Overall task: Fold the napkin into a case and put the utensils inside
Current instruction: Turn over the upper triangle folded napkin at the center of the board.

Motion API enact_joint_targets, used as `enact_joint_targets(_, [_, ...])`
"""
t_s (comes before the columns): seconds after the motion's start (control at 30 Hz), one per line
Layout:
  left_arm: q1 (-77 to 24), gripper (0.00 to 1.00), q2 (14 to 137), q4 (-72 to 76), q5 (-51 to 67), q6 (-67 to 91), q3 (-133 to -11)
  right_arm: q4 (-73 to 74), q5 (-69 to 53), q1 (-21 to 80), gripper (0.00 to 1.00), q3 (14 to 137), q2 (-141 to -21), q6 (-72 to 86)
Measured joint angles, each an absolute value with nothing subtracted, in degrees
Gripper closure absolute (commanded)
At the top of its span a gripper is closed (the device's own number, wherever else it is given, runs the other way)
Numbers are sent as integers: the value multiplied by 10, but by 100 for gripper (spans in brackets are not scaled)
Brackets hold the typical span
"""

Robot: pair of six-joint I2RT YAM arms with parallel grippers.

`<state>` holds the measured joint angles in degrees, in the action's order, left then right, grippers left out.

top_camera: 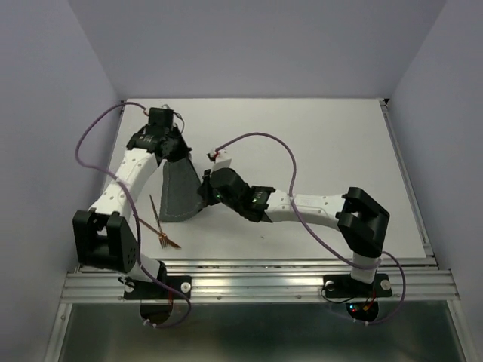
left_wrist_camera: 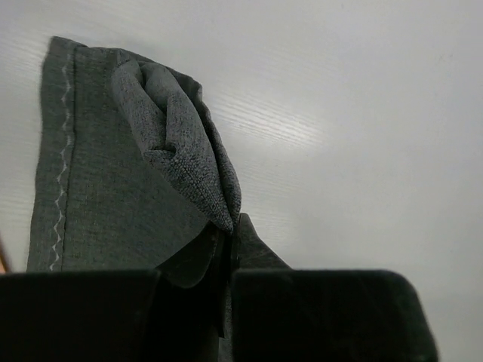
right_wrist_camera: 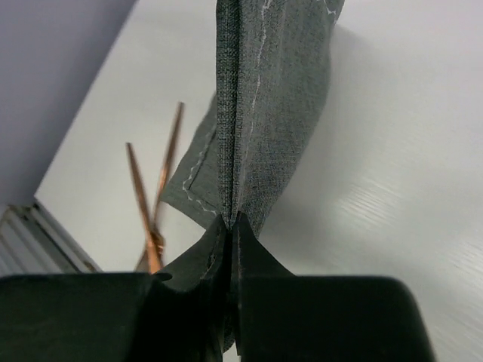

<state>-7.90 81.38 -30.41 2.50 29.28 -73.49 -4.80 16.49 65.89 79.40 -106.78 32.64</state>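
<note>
Overhead: the napkin (top_camera: pixel 179 190) shows as a dark grey-green wedge on the left half of the white worktop (top_camera: pixel 324 143), stretched between the two arms.
Left arm (top_camera: pixel 128 177): reaches to the far left, its wrist over the napkin's narrow far end.
Left jaws: pressed together on a bunched fold of the napkin (left_wrist_camera: pixel 113 196); the cloth gathers into a soft roll just ahead of the tips, and a flat hemmed strip with zigzag stitching lies to its left.
Right arm (top_camera: pixel 309 207): bends in from the near right, its wrist at the napkin's right edge.
Right jaws: shut tight on a doubled edge of the napkin (right_wrist_camera: pixel 279 113), with two layers rising straight from the tips and a stitched corner hanging to the left.
Napkin contact: whether its near edge rests on the worktop or hangs just above it, I cannot tell.
Utensils (top_camera: pixel 161 226): two slim copper-brown pieces crossed on the worktop, near and left of the napkin, close beside the left arm, outside the cloth; from the right wrist they (right_wrist_camera: pixel 155 196) show left of the hanging corner.
Cables (top_camera: pixel 279 151): purple, looping above both arms.
</note>
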Motion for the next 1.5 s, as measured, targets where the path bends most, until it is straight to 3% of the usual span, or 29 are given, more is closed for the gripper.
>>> enact_joint_targets(0.2, [-187, 100, 945, -259, 20, 321, -736, -72, 166, 618, 99, 622, -991, 381])
enact_joint_targets(0.4, [-252, 100, 1026, -249, 22, 342, -756, -77, 176, 606, 99, 535, -947, 408])
enact_joint_targets(1.17, [-340, 100, 1115, -209, 10, 356, -780, -155, 192, 600, 99, 387, -915, 398])
enact_joint_targets(1.37, [-349, 77, 1123, -196, 16, 350, -780, -163, 193, 600, 99, 376, -915, 393])
enact_joint_targets(1.5, [-347, 69, 1124, -170, 4, 343, -783, -159, 184, 603, 99, 374, -915, 392])
